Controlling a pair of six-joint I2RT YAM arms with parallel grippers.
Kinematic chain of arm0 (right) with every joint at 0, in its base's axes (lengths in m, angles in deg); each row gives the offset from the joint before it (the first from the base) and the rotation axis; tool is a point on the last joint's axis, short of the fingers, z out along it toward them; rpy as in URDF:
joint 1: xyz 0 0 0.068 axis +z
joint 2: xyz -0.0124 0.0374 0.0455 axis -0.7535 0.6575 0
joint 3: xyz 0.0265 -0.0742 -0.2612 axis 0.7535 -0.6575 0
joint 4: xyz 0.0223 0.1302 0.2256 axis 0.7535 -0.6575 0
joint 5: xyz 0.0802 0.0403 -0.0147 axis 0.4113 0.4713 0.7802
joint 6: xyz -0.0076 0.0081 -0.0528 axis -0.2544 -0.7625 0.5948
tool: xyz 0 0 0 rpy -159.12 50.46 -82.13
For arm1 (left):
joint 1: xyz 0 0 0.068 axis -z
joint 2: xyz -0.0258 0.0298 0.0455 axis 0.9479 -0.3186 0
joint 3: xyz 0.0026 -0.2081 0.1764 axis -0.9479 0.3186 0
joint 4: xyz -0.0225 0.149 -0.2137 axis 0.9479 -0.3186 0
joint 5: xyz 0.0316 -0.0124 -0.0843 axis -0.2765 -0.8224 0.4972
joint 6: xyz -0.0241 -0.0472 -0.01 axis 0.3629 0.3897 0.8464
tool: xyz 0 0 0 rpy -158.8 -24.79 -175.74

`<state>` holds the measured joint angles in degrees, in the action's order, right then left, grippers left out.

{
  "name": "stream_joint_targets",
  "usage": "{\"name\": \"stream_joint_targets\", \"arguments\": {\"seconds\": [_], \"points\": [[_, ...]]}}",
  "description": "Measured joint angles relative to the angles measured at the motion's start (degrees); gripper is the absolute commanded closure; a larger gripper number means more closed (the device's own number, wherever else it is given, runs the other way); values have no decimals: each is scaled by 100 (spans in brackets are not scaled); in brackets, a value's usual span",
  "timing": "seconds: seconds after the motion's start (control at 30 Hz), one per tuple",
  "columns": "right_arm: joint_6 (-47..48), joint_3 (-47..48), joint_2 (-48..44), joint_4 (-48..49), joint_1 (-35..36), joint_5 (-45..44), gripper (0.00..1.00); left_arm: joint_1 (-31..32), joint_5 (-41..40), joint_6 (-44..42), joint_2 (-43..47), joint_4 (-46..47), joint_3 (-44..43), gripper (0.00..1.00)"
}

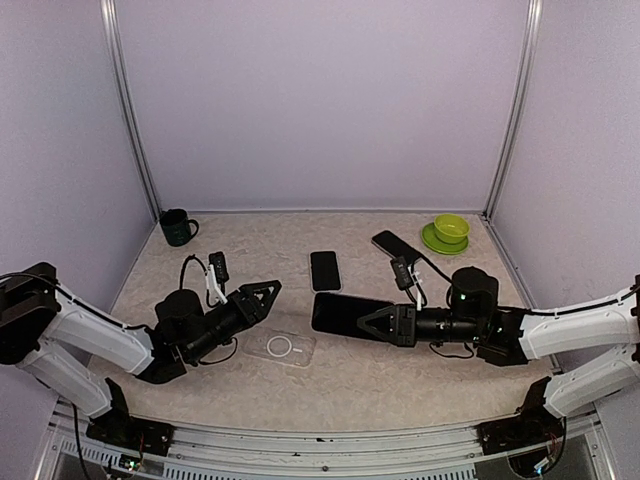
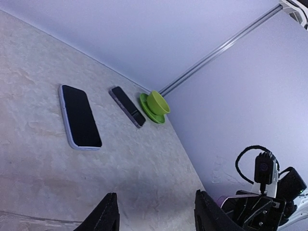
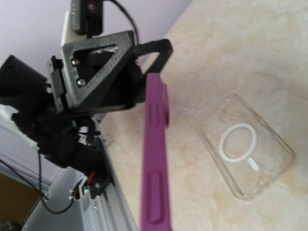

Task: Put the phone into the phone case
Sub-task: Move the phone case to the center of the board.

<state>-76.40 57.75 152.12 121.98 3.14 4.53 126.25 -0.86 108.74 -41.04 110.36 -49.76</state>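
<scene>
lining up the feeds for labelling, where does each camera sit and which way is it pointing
Top external: above and behind, looking down at the table; both arms show.
Left wrist: low over the table, facing a lying phone and the green cup; own fingers show.
Right wrist: looks along its held purple phone at the clear case and left gripper.
Shared: top and right wrist both show the clear case.

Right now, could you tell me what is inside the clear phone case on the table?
Nothing; through the clear plastic phone case only its white ring and the mottled table show. Being transparent, it hides nothing.
</scene>
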Motion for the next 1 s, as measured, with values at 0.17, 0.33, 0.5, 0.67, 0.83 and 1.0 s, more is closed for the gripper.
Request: {"name": "stream_joint_targets", "arguments": {"seconds": [0.17,0.33,0.5,0.67,0.83,1.0], "points": [[4,50,0,-262,-4,-260,100,-66,-542,133,299,-645,205,47],[28,76,24,-382,-4,-424,100,-114,-977,350,437,-1355,210,47],[85,81,103,-382,-4,-444,100,-214,-1333,581,446,-2304,81,47],[140,146,232,-402,-4,-435,100,-332,-1484,739,433,-2909,-92,46],[144,282,372,-468,-4,-426,100,-398,-1519,870,310,-3362,-236,46],[144,341,450,-654,-4,-450,100,-450,-1512,1016,90,-3847,-459,46]]}}
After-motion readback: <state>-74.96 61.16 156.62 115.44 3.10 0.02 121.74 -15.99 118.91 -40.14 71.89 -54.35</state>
